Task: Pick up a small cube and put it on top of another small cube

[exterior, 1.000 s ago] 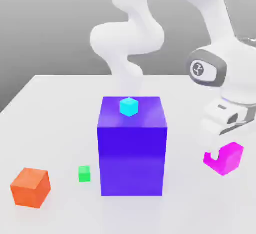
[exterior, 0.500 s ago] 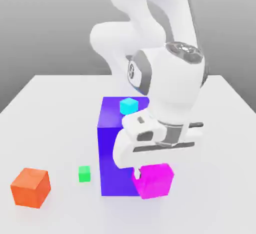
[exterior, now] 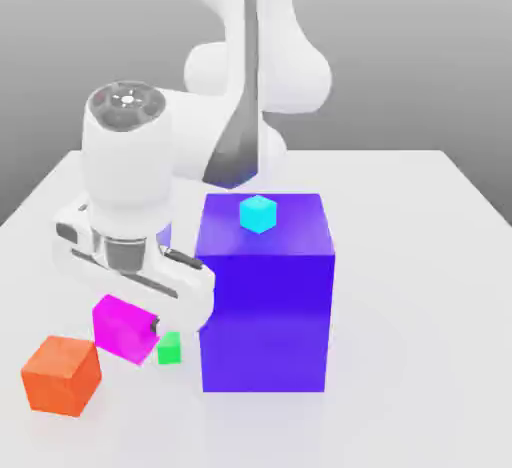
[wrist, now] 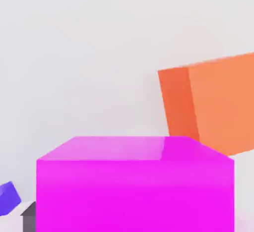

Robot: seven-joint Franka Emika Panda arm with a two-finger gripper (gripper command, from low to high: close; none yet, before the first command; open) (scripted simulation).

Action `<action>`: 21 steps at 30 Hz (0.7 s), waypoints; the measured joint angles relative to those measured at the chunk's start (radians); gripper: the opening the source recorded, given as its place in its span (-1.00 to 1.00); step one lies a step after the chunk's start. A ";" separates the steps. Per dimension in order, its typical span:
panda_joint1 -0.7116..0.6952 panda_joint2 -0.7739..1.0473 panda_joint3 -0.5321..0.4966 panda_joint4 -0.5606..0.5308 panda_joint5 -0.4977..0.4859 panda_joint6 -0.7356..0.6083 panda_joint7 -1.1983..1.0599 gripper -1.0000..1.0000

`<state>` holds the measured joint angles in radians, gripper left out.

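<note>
in the exterior view the gripper hung at the lower left of the frame, pinching the magenta cube clear of the white table. the cube sat just above and to the left of the tiny green cube, which rested on the table beside the big blue block. a small cyan cube lay on that block's top. the orange cube stood at the far lower left.
</note>
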<state>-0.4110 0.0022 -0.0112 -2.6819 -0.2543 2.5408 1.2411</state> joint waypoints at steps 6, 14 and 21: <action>-0.012 -0.056 0.001 -0.095 0.113 0.024 0.302 -1.00; 0.001 -0.229 0.046 -0.234 0.263 0.137 0.677 -1.00; -0.017 -0.039 0.047 -0.238 0.245 0.344 0.728 -1.00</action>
<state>-0.4279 -0.0368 0.0354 -2.9196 -0.0093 2.8850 1.9689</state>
